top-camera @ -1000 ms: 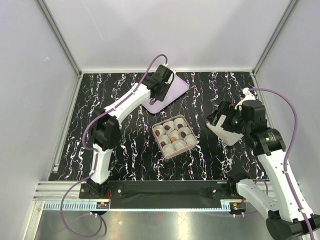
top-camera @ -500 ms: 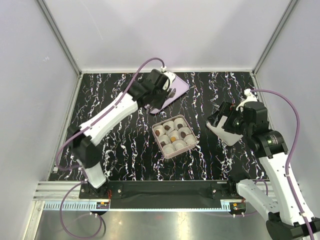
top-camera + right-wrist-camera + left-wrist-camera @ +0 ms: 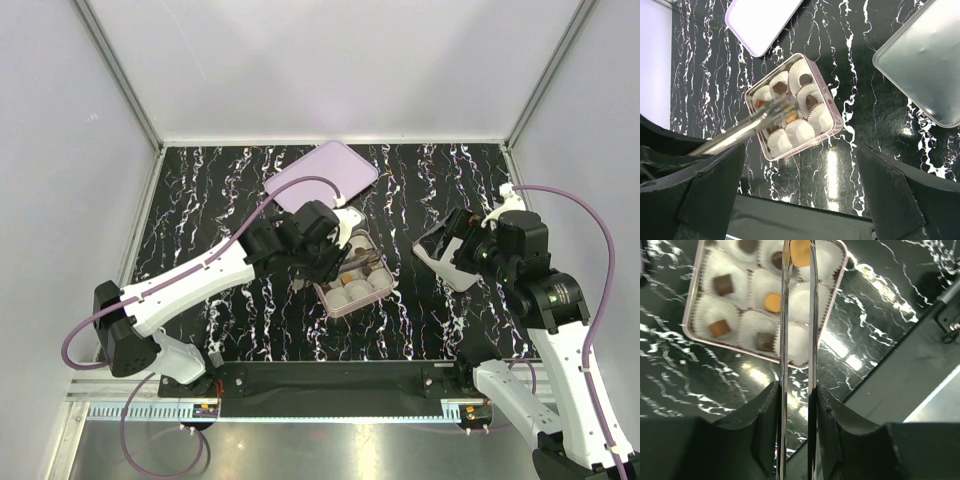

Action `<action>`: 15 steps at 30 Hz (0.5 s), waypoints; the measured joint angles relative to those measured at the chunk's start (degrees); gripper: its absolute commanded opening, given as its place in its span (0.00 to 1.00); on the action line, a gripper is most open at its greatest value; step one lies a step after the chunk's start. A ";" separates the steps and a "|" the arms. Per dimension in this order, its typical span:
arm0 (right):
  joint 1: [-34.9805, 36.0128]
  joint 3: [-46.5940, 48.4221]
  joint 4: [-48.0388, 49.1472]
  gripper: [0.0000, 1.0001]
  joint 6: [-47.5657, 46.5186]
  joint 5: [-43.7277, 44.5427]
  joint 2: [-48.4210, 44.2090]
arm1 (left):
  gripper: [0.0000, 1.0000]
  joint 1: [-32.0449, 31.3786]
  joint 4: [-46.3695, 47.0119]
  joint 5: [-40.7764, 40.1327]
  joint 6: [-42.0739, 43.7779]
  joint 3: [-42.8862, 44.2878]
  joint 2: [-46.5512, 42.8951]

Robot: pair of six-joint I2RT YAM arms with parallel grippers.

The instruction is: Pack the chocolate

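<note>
A pink box (image 3: 385, 290) of white paper cups sits mid-table. My left gripper (image 3: 318, 243) hovers over its left part, shut on metal tweezers (image 3: 797, 340). The tweezer tips pinch a light orange chocolate (image 3: 801, 252) above a back-row cup. More chocolate lies in other cups: a dark piece (image 3: 722, 284), an orange piece (image 3: 772, 302), a brown piece (image 3: 719, 328) and another dark one (image 3: 765, 341). In the right wrist view the box (image 3: 836, 119) shows with the tweezers (image 3: 747, 125) reaching in from the left. My right gripper (image 3: 456, 238) is open and holds nothing, to the right of the box.
The pink lid (image 3: 322, 174) lies at the back, left of centre, also seen as the lid (image 3: 760, 22). A grey tray (image 3: 448, 265) rests under my right gripper, seen again as the tray (image 3: 925, 65). The black rail (image 3: 330, 378) borders the near edge.
My left arm has swung from the pink lid at the back down to the box, carrying the tweezers and the orange piece. The right arm has barely shifted.
</note>
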 measured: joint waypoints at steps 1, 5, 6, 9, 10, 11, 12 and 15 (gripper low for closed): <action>0.00 0.13 -0.26 1.00 0.07 0.00 -0.02 | 0.36 -0.37 0.63 0.42 -0.42 -0.72 -0.07; 0.00 0.44 -0.94 1.00 0.28 0.02 -0.04 | 0.36 -1.05 3.48 1.62 -1.68 -3.41 -0.07; 0.00 0.55 -1.09 1.00 0.33 0.02 -0.04 | 0.36 -1.14 3.85 1.95 -1.79 -3.74 0.00; 0.00 0.74 -1.25 1.00 0.46 0.04 -0.15 | 0.36 -1.40 5.20 2.49 -2.23 -3.82 0.74; 0.00 0.81 -1.27 1.00 0.46 0.04 -0.20 | 0.36 -1.55 5.81 2.58 -2.38 -3.82 1.16; 0.00 0.87 -1.25 1.00 0.46 0.04 -0.26 | 0.36 -1.66 6.34 2.60 -2.51 -3.82 1.57; 0.00 0.92 -1.27 1.00 0.46 0.07 -0.33 | 0.36 -1.77 6.75 2.62 -2.64 -3.82 2.01; 0.00 1.01 -1.31 1.00 0.44 0.17 -0.55 | 0.37 -1.92 7.54 2.64 -2.82 -3.82 3.37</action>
